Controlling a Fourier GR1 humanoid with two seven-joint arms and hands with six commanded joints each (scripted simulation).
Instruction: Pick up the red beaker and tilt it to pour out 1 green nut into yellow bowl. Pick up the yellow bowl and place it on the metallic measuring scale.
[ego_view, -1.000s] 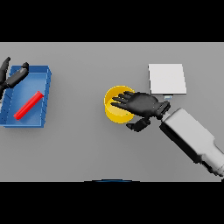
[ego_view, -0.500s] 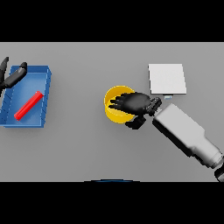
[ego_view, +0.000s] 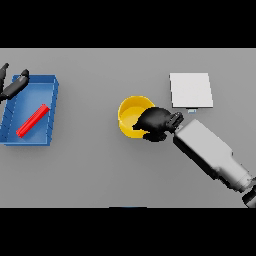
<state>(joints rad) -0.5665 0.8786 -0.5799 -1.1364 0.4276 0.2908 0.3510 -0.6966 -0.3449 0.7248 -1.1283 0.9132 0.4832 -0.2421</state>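
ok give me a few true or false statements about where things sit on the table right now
1. The right hand is curled on the yellow bowl's rim. True.
2. The yellow bowl sits on the metallic measuring scale. False: it stands on the table, left of the scale.
3. The red beaker lies in the blue tray. True.
4. The left hand holds the red beaker. False: it is at the tray's far left corner, apart from the beaker.
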